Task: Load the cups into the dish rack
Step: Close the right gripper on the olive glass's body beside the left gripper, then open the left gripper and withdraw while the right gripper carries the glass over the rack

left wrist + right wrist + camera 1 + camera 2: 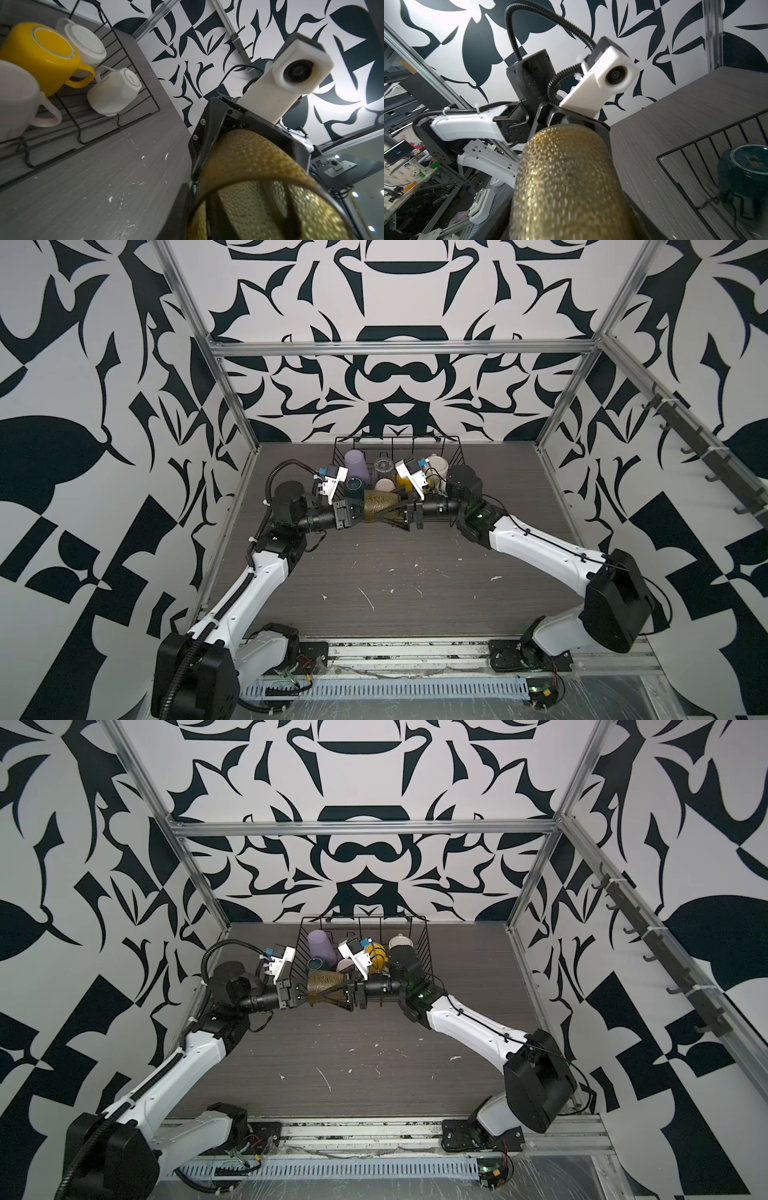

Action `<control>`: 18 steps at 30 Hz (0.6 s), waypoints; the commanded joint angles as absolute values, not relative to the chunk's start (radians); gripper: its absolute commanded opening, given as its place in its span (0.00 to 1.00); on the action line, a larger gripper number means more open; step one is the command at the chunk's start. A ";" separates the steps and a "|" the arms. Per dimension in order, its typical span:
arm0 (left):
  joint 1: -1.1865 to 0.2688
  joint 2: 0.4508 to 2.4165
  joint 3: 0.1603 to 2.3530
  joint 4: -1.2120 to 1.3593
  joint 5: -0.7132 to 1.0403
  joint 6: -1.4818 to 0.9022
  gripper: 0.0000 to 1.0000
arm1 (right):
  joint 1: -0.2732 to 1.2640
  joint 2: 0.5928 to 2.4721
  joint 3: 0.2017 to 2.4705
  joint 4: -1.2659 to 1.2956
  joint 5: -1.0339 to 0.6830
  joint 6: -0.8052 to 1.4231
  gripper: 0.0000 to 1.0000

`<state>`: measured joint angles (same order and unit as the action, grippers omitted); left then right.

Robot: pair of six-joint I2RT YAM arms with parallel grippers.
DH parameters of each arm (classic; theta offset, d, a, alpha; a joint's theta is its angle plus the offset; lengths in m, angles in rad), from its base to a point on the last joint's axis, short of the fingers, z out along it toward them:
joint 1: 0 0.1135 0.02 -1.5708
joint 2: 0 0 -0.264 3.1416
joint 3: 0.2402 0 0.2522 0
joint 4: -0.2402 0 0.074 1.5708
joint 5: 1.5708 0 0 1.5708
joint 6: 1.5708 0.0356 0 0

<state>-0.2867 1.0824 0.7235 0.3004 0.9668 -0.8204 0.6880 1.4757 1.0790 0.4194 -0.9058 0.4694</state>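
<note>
**Olive glass at the dish rack.** The olive glass (380,506) (326,986) lies on its side in the air over the desk (395,572). It sits just in front of the near edge of the dish rack (455,456), about midway along that edge. Its long axis runs parallel to the edge. In both top views we see the wide mouth facing the left gripper (360,512) and the narrow base facing the right gripper (392,514).

The right gripper's jaws stand fairly wide and clasp the tapered base end. In the left wrist view we see its black fingers (199,158) flanking the glass (249,166).

The left gripper meets the mouth, with one finger outside the rim and dark shapes showing through the wall. We cannot tell whether it pinches the rim or stands free of it.
</note>
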 commanded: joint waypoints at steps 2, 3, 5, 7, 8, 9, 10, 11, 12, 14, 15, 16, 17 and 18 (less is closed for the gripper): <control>-0.292 1.057 0.752 0.270 0.953 -0.782 0.52 | 0.691 1.411 1.133 0.390 -0.837 0.448 0.00; -0.292 1.057 0.753 0.265 0.949 -0.779 0.61 | 0.689 1.402 1.140 0.364 -0.826 0.438 0.00; -0.292 1.050 0.755 0.246 0.937 -0.763 0.77 | 0.682 1.382 1.157 0.296 -0.804 0.408 0.00; -0.292 1.043 0.752 0.224 0.922 -0.742 0.89 | 0.674 1.356 1.173 0.224 -0.778 0.369 0.00; -0.292 1.040 0.751 0.213 0.912 -0.735 0.94 | 0.669 1.341 1.178 0.187 -0.764 0.348 0.00; -0.292 1.034 0.752 0.202 0.903 -0.728 0.98 | 0.665 1.321 1.180 0.149 -0.744 0.329 0.00; -0.292 1.031 0.753 0.187 0.893 -0.721 1.00 | 0.661 1.303 1.181 0.117 -0.726 0.313 0.00; -0.291 1.024 0.755 0.163 0.871 -0.710 0.99 | 0.656 1.283 1.183 0.074 -0.700 0.294 0.00; -0.291 1.017 0.757 0.137 0.852 -0.694 1.00 | 0.651 1.259 1.184 0.028 -0.672 0.274 0.00; -0.290 1.003 0.755 0.098 0.807 -0.662 0.99 | 0.648 1.225 1.199 -0.070 -0.598 0.235 0.00; -0.290 0.994 0.755 0.078 0.772 -0.649 0.99 | 0.648 1.216 1.217 -0.138 -0.548 0.210 0.00; -0.290 0.986 0.759 0.057 0.739 -0.636 0.99 | 0.646 1.211 1.235 -0.191 -0.504 0.195 0.00; -0.289 0.976 0.766 0.024 0.695 -0.615 1.00 | 0.642 1.210 1.256 -0.242 -0.463 0.185 0.00; -0.289 0.963 0.775 -0.017 0.632 -0.592 1.00 | 0.640 1.214 1.279 -0.302 -0.411 0.173 0.00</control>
<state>-0.2882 0.9985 0.7368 0.0910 0.7757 -0.6735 0.6468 1.2304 1.1988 -0.1135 -0.5835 0.2554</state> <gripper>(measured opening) 0.995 0.709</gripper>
